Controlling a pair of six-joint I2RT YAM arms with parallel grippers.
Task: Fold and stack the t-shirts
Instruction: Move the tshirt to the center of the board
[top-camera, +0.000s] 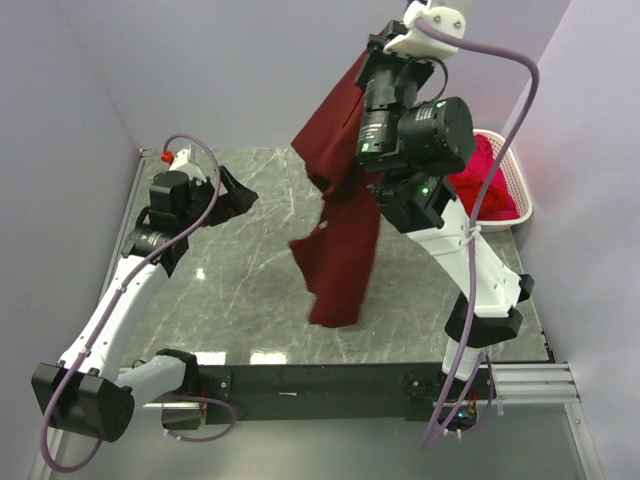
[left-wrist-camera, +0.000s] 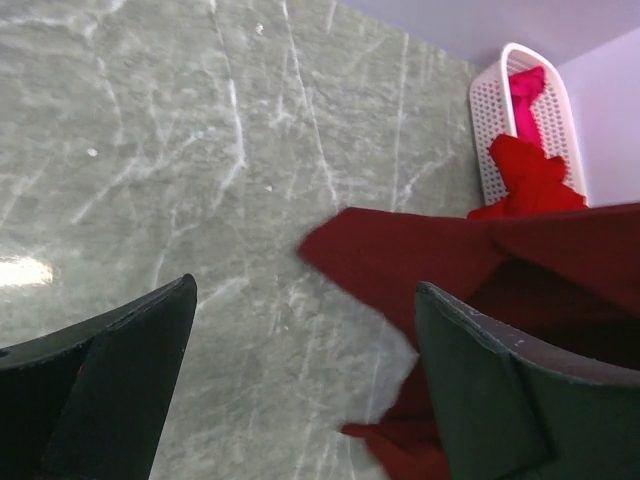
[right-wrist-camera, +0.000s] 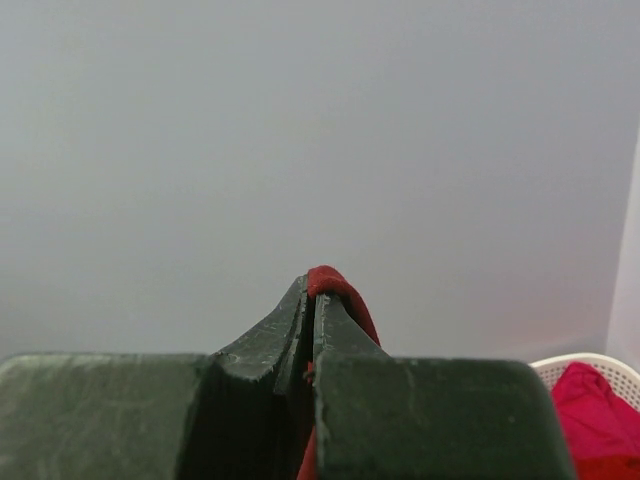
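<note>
above the marble table (top-camera: 250, 260) — maroon t-shirt (top-camera: 340, 250) hangs lengthwise, vertical.

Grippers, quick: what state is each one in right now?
Left gripper: open, holding nothing.
Right gripper: shut on the maroon t-shirt, which hangs from it above the table.

Maroon t-shirt (top-camera: 345, 250) aloft; others (top-camera: 490, 175) seemingly crumpled

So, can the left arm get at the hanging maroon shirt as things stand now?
Probably yes: the left fingers stand open, facing the maroon shirt held up by the right fingers, with only table between.
</note>
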